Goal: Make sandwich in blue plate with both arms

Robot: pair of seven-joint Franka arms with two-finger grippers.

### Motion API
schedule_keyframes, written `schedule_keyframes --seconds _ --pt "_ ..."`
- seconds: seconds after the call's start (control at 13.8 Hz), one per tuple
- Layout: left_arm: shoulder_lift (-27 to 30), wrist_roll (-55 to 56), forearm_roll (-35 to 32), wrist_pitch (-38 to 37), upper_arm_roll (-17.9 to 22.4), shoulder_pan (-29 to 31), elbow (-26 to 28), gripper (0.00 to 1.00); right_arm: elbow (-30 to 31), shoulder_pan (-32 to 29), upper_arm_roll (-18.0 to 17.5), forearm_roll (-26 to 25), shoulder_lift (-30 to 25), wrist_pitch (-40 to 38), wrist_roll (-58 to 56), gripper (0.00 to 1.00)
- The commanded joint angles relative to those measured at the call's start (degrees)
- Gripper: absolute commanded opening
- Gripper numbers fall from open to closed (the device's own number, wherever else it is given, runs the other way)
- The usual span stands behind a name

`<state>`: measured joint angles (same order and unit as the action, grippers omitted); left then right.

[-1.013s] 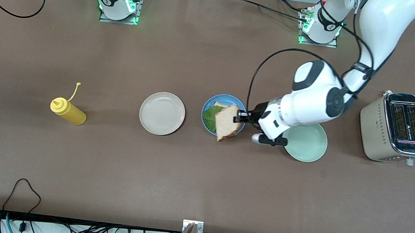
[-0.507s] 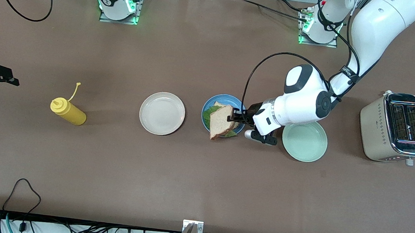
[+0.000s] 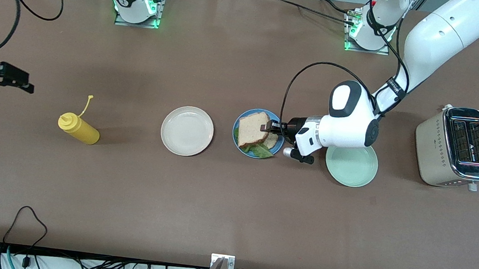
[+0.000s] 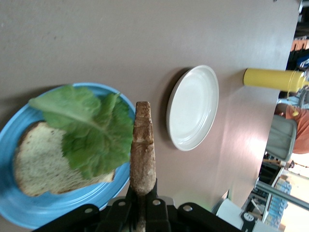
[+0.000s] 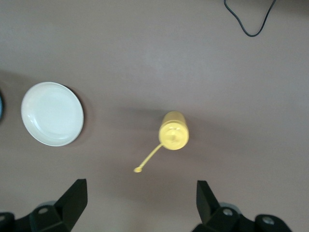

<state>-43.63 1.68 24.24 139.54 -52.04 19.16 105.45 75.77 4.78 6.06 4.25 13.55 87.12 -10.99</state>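
Since a second ago, the top slice [image 3: 252,128] was swung over the blue plate [image 3: 237,139], edge-clamped at 3 o'clock by the left hand [image 3: 269,127]. Lettuce [image 4: 91,130] lay beneath. Toast was judged light and crumbly. The right hand [image 5: 140,198] moved, spread, above the yellow bottle [image 5: 173,130].
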Motion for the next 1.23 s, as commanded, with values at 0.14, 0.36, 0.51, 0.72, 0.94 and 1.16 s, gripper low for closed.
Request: schedule_keyframes --seconds 0.14,0.36,0.51,0.72,0.94,1.16 --pt "-2.42 -7.73 4.33 -0.85 -1.57 2.02 1.16 0.0 7.2 -2.59 -10.02 -4.78 -8.36 0.42 12.39 1.0" --pt "-4.36 -12.82 6.86 -0.67 -1.49 2.55 0.98 0.0 7.2 -2.32 -8.88 -4.6 -9.07 -0.62 11.43 1.0" --pt "-5.32 -16.51 8.28 -0.59 -1.31 2.99 0.98 0.0 7.2 -0.31 -5.99 -4.6 -9.86 -1.77 10.73 1.0" --pt "-6.64 -18.38 8.46 -0.5 -1.14 4.66 0.98 0.03 7.2 1.28 -2.99 -4.34 -11.35 -3.88 8.62 1.0" --pt "-6.64 -18.64 8.46 -0.5 0.0 4.49 0.63 0.09 6.77 0.76 -3.77 -4.51 -11.71 -4.06 8.44 1.0" --pt "-6.56 -18.47 8.37 -0.59 1.06 4.49 0.55 1.0 1.69 -3.53 -8.4 -4.16 -8.38 -3.79 7.82 1.0"
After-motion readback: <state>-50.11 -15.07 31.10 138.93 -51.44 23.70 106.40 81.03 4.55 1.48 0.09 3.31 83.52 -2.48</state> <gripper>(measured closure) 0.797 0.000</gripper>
